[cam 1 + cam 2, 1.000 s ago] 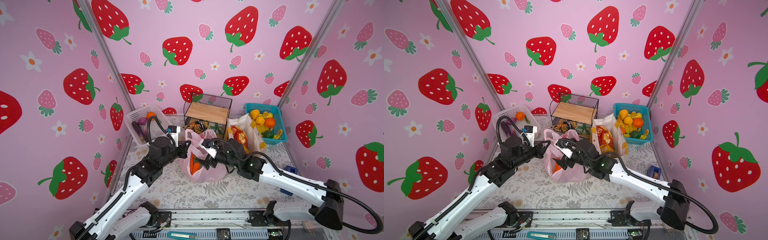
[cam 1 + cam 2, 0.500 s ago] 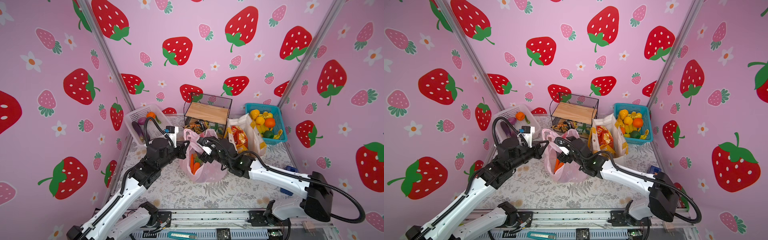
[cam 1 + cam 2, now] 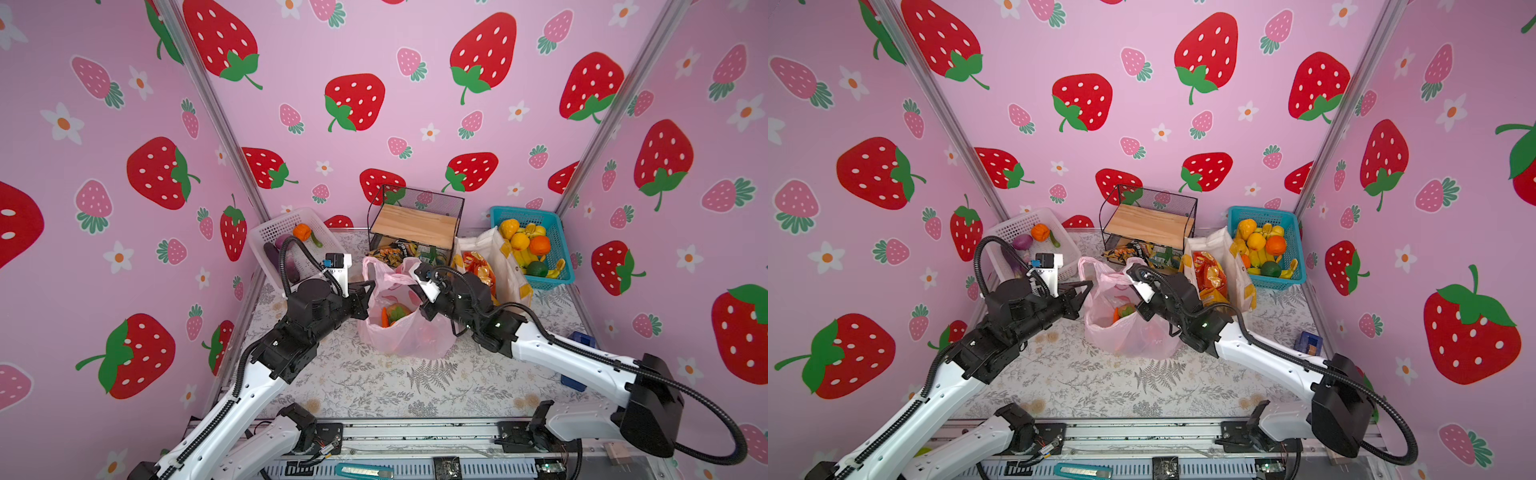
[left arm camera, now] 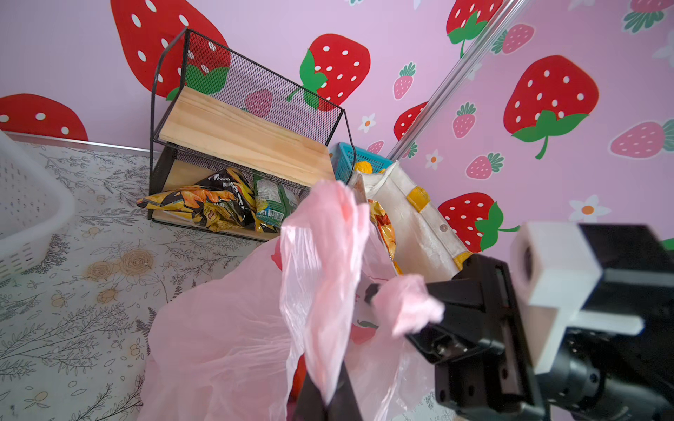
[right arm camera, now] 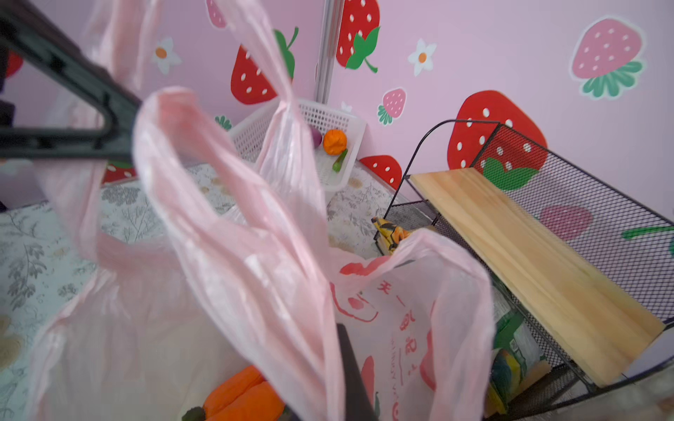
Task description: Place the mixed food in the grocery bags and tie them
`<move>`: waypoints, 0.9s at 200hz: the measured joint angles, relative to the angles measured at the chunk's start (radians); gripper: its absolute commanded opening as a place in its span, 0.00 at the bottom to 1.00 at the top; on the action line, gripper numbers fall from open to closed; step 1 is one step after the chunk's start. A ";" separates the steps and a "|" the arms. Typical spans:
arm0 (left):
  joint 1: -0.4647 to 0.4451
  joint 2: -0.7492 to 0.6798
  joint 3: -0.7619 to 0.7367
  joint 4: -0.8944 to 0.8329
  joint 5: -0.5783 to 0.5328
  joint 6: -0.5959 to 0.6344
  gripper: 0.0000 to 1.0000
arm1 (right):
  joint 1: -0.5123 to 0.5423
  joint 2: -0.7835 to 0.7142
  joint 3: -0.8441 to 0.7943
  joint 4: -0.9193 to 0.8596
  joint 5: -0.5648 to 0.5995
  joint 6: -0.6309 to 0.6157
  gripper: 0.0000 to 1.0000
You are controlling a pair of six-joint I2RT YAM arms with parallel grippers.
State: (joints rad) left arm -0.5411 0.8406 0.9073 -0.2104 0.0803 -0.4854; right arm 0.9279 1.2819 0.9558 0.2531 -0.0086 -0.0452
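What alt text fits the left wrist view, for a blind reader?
A thin pink plastic bag is held by its handles: the left gripper shut on one, the right gripper on the other. Behind stand a wire shelf with snack packets and a white tote.

Red print on the pink bag point(image 5: 401, 291): Chinese characters run down its side. I read the top two as 天 一; the rest is blurred. Labels on the packets point(image 4: 204, 204) in the wire rack point(image 4: 248, 135) are unreadable.
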 measured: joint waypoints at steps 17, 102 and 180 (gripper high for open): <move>0.000 -0.031 0.000 0.000 -0.020 -0.013 0.00 | -0.074 -0.045 -0.004 0.046 -0.064 0.056 0.00; 0.000 -0.046 -0.046 0.034 -0.016 0.063 0.33 | -0.241 -0.054 -0.085 0.187 -0.254 0.271 0.00; 0.002 -0.165 -0.064 0.038 0.022 0.297 0.81 | -0.356 -0.051 -0.114 0.203 -0.342 0.348 0.00</move>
State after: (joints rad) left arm -0.5396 0.6758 0.8433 -0.1726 0.1020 -0.1886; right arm 0.5716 1.2304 0.8413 0.4561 -0.3504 0.3031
